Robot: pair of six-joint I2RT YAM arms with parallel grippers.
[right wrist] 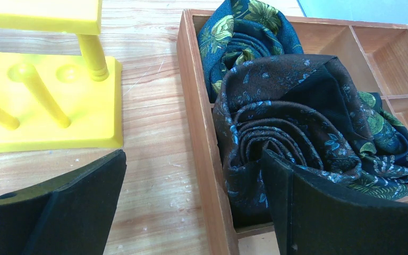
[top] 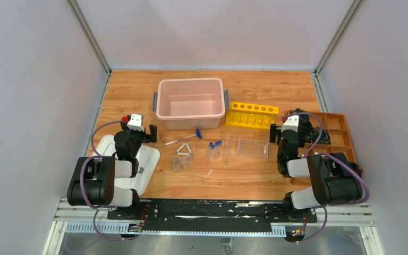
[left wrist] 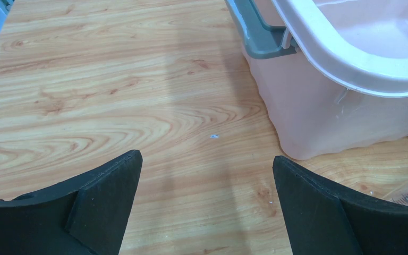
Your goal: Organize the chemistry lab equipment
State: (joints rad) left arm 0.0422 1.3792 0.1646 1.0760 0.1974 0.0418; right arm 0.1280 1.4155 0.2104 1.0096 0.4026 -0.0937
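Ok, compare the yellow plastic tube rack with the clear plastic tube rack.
The yellow plastic tube rack is opaque and bright; the clear plastic tube rack is see-through, faint against the wooden table. The yellow one sits farther back, beside the pink plastic tub; the clear one lies nearer the arms. Both rest on it.

1. The tub [top: 191, 81] sits at the far middle of the table [top: 133, 90].
2. Just right of the tub stands the peg stand [top: 251, 109]. Right of that, at the table's right edge, is the compartment tray [top: 345, 139].
3. Rolled cloths [right wrist: 297, 122] lie in the tray's left compartments, on the side nearest the peg stand.
4. A lid [top: 144, 159] lies at the near left, well apart from the tray.
5. Just before the tub lies the rod [top: 180, 140], with the triangle [top: 184, 151] just nearer and the cups [top: 177, 164] nearer still.
6. The tubes [top: 212, 151] lie right of the triangle, and the tube rack [top: 252, 149] lies right of them, before the peg stand.
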